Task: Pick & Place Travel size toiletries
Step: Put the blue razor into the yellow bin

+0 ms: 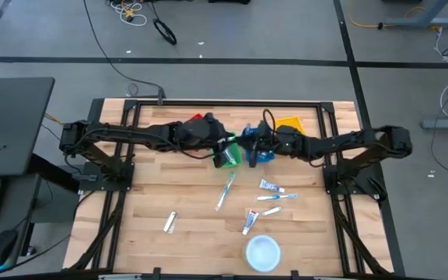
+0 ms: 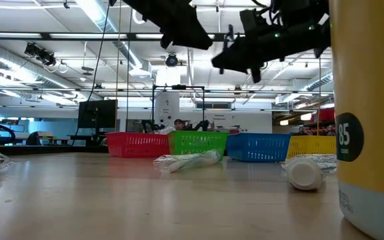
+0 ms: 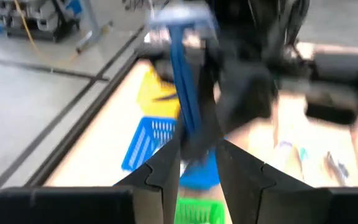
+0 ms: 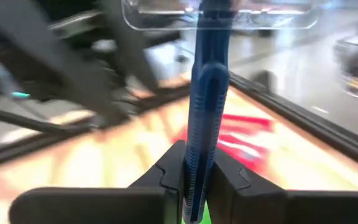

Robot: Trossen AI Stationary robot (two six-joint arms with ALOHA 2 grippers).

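Your razor stands upright, pinched in the right end effector above the green basket; its clear-capped head is cut off. The left end effector, fingers parted beside it, looks empty.

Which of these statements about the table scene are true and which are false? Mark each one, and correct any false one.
1. The right pincer is shut on a blue razor. True.
2. Four baskets stand along the far side of the table: red, green, blue and yellow. True.
3. The round white disc lies inside the green basket. False: it lies on the bare table near the front edge.
4. Both arms rest at the front edge of the table. False: both pincers meet above the baskets at the far side.
5. A toothbrush lies on the table in front of the green basket. True.
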